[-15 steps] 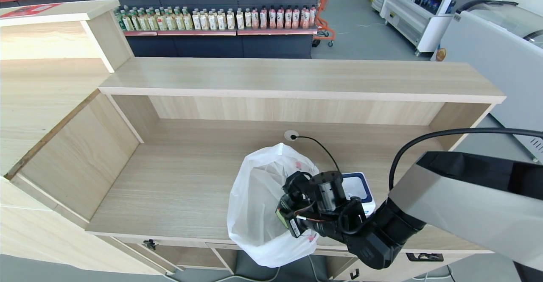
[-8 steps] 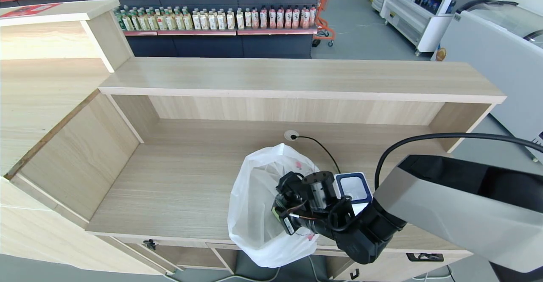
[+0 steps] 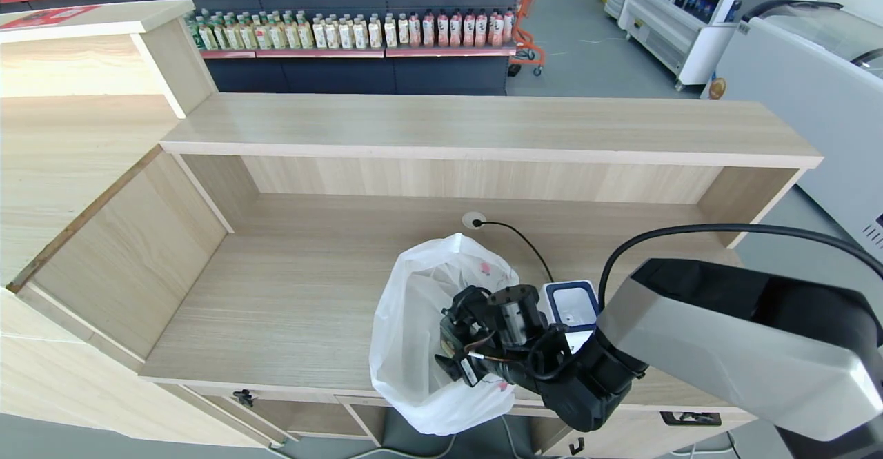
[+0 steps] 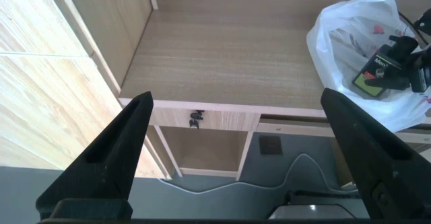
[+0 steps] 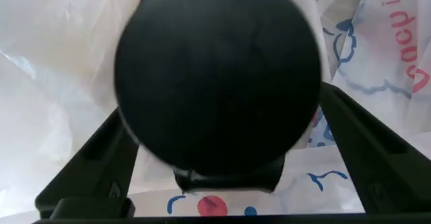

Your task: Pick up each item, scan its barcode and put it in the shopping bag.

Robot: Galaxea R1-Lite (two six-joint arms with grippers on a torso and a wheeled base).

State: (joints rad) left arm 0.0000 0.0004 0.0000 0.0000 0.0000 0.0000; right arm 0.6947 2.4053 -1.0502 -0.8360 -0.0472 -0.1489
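White plastic shopping bag point(image 3: 414, 321): stands open-mouthed at the near edge of the wooden table point(image 3: 290, 293), with its lower part sagging over that edge.

Right end effector point(image 3: 452, 348): inside the bag's mouth, on the side nearest the scanner point(image 3: 572, 304). Fingers opening around a dark item point(image 5: 215, 76) that looks round from the wrist and carries a green patch and a white barcode label.

Scanner: just beside the bag. Its black cable point(image 3: 517, 238) runs behind the bag to a hole in the table.

Left end effector point(image 4: 236, 96): fingers spread wide, holding nothing, off the table's near edge and well apart from the bag.

Step in hand, as judged: drop-off.
- Finish letting go of the item in the bag.
- Keep the fingers off the thin film.
- Withdraw straight up so the bag is not dragged off the edge.

Hard to make out:
- The bag's contents.
- The item's true shape, probably a bottle or can seen end-on.
- Finger contact, masked by the item's bulk.
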